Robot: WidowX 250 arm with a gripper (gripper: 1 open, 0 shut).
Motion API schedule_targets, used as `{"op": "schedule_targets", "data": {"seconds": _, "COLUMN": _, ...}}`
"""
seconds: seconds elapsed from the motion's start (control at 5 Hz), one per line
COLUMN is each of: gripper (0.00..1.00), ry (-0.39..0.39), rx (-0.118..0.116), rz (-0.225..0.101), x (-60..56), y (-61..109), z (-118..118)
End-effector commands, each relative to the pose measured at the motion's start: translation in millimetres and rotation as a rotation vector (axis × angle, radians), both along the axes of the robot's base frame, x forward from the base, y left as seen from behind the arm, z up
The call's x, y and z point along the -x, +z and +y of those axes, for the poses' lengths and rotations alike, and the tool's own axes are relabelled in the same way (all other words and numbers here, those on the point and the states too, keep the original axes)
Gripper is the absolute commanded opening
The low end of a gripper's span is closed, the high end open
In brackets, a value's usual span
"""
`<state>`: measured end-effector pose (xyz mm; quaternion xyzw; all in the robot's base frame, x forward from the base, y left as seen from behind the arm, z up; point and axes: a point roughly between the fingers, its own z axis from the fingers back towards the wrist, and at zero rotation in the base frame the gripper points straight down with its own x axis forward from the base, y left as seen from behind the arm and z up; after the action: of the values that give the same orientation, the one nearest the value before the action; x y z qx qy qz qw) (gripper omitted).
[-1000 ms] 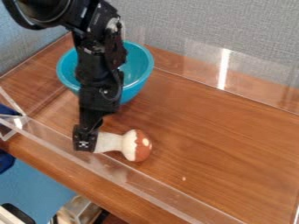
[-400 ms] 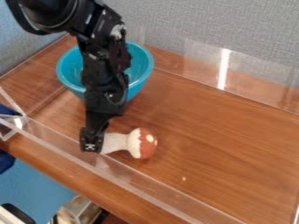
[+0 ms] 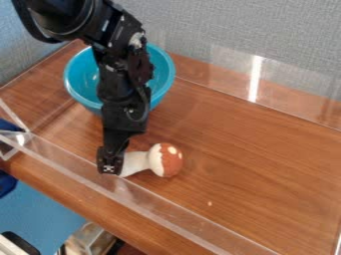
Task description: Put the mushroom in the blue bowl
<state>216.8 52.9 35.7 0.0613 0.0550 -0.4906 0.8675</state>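
Note:
The mushroom (image 3: pixel 156 161) lies on its side on the wooden table (image 3: pixel 253 134), its cream stem pointing left and its reddish-brown cap to the right. My black gripper (image 3: pixel 112 157) points straight down at the end of the stem, low over the table. Its jaws stand open, and one finger with a white mark shows in front of the stem's end. I cannot tell whether it touches the stem. The blue bowl (image 3: pixel 83 78) stands behind the arm at the back left, partly hidden by it.
A low clear plastic wall (image 3: pixel 80 189) runs along the table's front and left edges, close to the gripper. A taller clear panel (image 3: pixel 286 85) stands at the back right. Bare wood lies to the right of the mushroom.
The gripper has edged slightly to the right and lower, and the mushroom has shifted a little to the right with it. The jaws stay open.

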Motion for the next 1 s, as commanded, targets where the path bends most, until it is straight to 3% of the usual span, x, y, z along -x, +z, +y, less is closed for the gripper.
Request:
{"op": "schedule_targets", "data": {"seconds": 0.0, "gripper": 0.0, "ry": -0.002, "rx": 0.012, "rz": 0.022, "x": 5.1, "y": -4.7, "z": -4}}
{"op": "schedule_targets", "data": {"seconds": 0.4, "gripper": 0.0, "ry": 0.0, "rx": 0.013, "rz": 0.013, "x": 5.7, "y": 6.4, "z": -6}}
{"op": "schedule_targets", "data": {"seconds": 0.8, "gripper": 0.0, "ry": -0.001, "rx": -0.013, "rz": -0.024, "x": -0.1, "y": 40.6, "z": -8}}
